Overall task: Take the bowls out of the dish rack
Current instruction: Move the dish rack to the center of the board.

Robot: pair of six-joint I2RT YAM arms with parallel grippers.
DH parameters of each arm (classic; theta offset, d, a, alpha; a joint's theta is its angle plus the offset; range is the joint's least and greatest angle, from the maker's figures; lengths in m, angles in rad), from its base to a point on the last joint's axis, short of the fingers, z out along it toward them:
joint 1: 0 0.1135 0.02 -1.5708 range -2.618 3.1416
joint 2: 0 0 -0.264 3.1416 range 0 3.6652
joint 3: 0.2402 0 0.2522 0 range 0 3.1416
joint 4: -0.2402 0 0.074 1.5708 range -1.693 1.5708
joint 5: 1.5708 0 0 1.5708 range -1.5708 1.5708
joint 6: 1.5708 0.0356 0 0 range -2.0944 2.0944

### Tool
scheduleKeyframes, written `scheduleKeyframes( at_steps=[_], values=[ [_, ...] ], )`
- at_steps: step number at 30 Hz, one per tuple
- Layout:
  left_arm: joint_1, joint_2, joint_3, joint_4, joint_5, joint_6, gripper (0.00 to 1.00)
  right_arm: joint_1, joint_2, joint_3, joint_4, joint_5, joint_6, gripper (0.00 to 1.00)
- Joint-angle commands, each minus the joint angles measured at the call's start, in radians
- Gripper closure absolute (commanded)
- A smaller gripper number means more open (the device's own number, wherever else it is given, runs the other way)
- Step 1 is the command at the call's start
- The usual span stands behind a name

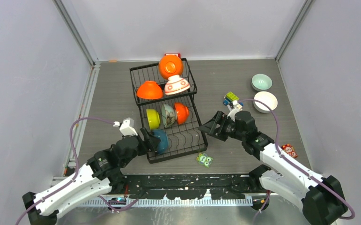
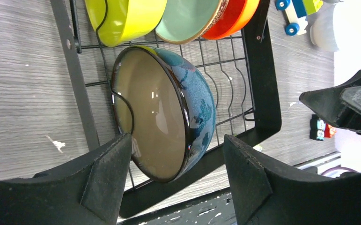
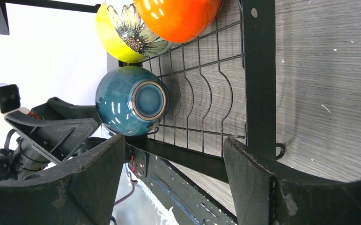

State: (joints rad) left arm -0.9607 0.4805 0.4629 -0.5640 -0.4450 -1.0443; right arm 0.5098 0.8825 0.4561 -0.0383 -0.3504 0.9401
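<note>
Top: teal bowl (image 1: 162,142) stands on edge in dish rack (image 1: 187,136), near-left corner. The left gripper (image 1: 150,140) is just left of it, the nearer arm.
Left wrist: jaws spread, straddling the bowl's rim, not pinching.
Right wrist: right gripper (image 3: 173,150) spread, empty, right of rack.

White-shelled arms (image 1: 73,189) with black joints, thin purple cables (image 1: 94,119), and matte black wedge-shaped fingers (image 2: 108,173).
</note>
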Motion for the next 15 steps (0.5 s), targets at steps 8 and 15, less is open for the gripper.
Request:
scheduleKeyframes(
  at_steps=[8,15],
  values=[
    [0.097,0.012,-0.08,0.287,0.263,0.025,0.35,0.011,0.082,0.118,-0.154,0.061,-0.165,0.25],
    [0.108,0.004,-0.137,0.357,0.295,-0.006,0.5,0.038,0.14,0.161,-0.224,0.11,-0.234,0.28]
  ],
)
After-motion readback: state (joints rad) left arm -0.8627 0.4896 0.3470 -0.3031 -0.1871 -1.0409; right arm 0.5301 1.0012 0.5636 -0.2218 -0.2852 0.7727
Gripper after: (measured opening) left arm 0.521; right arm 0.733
